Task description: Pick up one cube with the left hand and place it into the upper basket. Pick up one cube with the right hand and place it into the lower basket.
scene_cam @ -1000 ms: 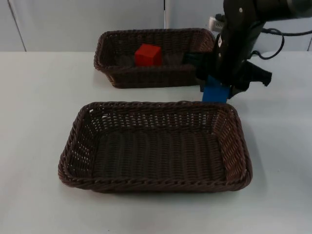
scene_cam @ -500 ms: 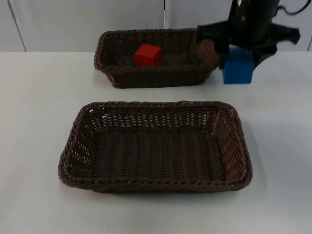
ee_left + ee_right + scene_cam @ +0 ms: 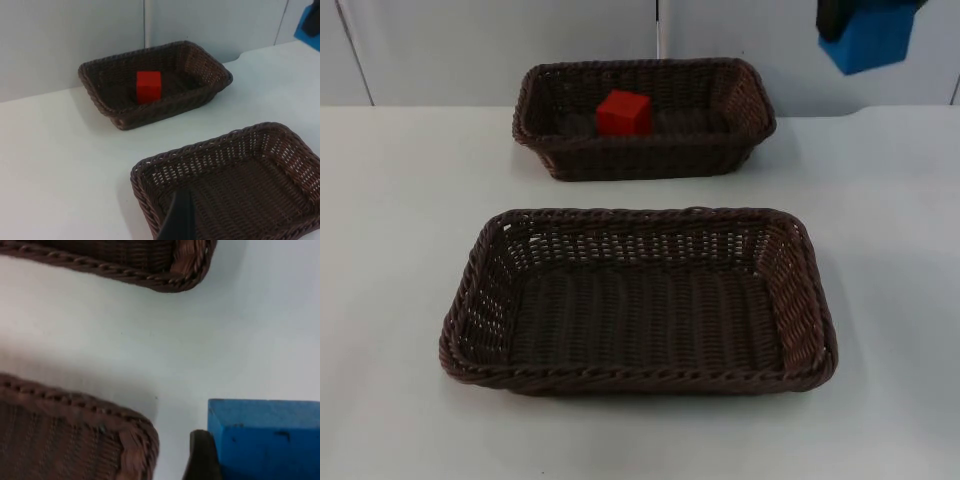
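Note:
A red cube lies inside the upper wicker basket. The lower wicker basket holds nothing. My right gripper is shut on a blue cube, raised high above the table to the right of the upper basket. One of its fingertips presses the cube's side. The blue cube also appears far off in the left wrist view. My left gripper waits out of the top view.
White table top surrounds both baskets, with free room to the left and right. The grey partition wall rises behind the upper basket. Corners of both baskets lie below the held cube.
My right gripper has lifted the blue cube from the table beside the baskets, moving up and to the right. The red cube and both baskets have stayed in place.

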### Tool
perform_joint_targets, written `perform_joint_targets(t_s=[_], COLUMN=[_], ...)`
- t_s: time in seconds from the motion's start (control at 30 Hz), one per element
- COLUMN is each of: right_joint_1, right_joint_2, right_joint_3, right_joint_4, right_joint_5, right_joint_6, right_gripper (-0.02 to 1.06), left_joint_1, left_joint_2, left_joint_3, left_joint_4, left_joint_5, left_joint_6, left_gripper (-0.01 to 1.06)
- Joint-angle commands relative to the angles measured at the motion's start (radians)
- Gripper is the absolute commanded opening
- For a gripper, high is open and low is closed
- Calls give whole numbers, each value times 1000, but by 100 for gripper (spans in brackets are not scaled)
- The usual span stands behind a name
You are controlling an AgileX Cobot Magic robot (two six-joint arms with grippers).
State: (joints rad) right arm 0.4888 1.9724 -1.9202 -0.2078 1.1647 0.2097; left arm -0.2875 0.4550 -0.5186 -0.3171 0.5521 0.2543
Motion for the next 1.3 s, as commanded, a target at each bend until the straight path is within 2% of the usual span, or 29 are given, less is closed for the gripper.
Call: perform_joint_targets(t_s=[0.0,0.07,0.23,0.33,0.57,0.9,1.27], right_joint_1=[-5,-5,-5,-5,11,174,293], right_joint_2=[-34,-45,-61,-83,-114,-119,-119], right_joint_3=[-4,-4,-4,-4,-4,-4,24], right_joint_4=[12,12,19,81,79,50,53], right_joint_5=[26,56,56,56,56,56,34], right_joint_6=[-78,-128,-171,-219,-220,-210,-210], right_gripper=[0,0,0,0,0,0,0], left_joint_1=[0,0,0,0,0,0,0], left_joint_2=[-6,-6,-6,-6,-6,-6,-6], left_joint_3=[3,3,3,3,3,3,3], left_joint_4=[3,3,5,15,15,15,15], left_joint_5=[-5,-5,-5,-5,-5,-5,-5], left_joint_6=[-2,-2,-2,-2,-2,-2,-2], left_gripper=[72,72,72,72,72,72,72])
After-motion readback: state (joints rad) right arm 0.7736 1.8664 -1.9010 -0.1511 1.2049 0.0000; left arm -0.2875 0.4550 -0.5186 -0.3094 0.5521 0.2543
